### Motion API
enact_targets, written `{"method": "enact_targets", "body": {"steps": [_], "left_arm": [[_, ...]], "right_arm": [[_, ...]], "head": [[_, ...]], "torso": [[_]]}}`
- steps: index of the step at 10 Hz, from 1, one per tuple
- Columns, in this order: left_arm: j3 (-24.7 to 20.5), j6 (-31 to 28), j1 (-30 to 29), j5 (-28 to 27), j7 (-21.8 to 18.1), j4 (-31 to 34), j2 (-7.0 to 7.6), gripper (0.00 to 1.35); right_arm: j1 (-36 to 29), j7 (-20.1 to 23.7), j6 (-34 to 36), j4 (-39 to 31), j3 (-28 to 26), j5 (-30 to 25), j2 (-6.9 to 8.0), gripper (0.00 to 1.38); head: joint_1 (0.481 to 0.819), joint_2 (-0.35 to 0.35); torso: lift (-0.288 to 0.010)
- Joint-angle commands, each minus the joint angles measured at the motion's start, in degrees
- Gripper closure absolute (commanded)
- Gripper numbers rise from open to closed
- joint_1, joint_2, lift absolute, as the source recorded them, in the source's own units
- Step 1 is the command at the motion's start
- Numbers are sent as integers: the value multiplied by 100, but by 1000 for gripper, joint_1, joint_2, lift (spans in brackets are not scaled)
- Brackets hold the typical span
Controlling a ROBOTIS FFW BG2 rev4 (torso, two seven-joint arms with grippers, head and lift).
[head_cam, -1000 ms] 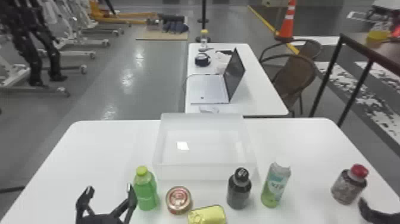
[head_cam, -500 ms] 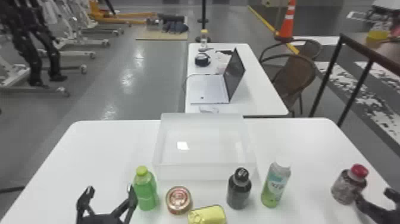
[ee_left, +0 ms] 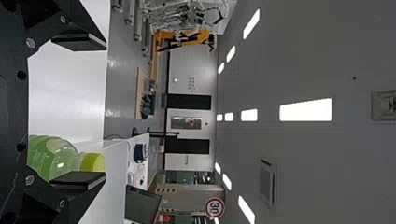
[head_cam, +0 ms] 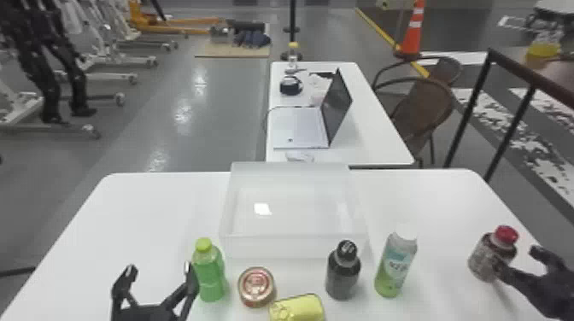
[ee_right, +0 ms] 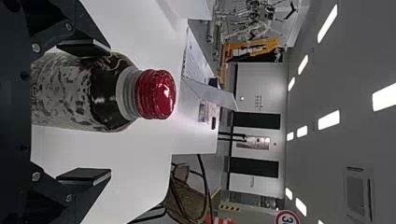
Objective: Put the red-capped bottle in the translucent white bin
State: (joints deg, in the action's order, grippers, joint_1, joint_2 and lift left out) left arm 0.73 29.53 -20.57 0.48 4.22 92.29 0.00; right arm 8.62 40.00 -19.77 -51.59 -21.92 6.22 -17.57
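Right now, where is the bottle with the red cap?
In the head view, the red-capped bottle stands near the table's right edge, by the open right gripper, with the white-capped bottle the nearest bottle to its left.

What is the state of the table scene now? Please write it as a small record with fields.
target: red-capped bottle, upright on the table, right side
destination: translucent white bin, centre; target not in it
right gripper: open, target between its fingers, close to one and apart from the other
left gripper: open, near the green bottle
other items, left to right: round can, yellow can, black-capped bottle, white-capped bottle
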Motion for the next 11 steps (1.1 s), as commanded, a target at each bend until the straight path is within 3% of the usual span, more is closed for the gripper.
{"method": "enact_targets", "body": {"steps": [1, 5, 9, 11], "left_arm": [[-12, 9, 1, 5, 0, -10, -15, 298], [-12, 79, 1, 23, 0, -54, -15, 303], [-73, 114, -43, 14, 0, -71, -15, 303], [-91, 123, -52, 5, 0, -71, -15, 305]], "right_arm": [[140, 8, 17, 167, 4, -95, 17, 351], [632, 175, 123, 765, 4, -253, -1, 351], [509, 175, 694, 158, 65, -701, -18, 337], [456, 105, 685, 79, 92, -622, -27, 341]], "head": [[549, 0], [549, 0], [549, 0], [549, 0]], "torso": [[-100], [-100], [-100], [-100]]}}
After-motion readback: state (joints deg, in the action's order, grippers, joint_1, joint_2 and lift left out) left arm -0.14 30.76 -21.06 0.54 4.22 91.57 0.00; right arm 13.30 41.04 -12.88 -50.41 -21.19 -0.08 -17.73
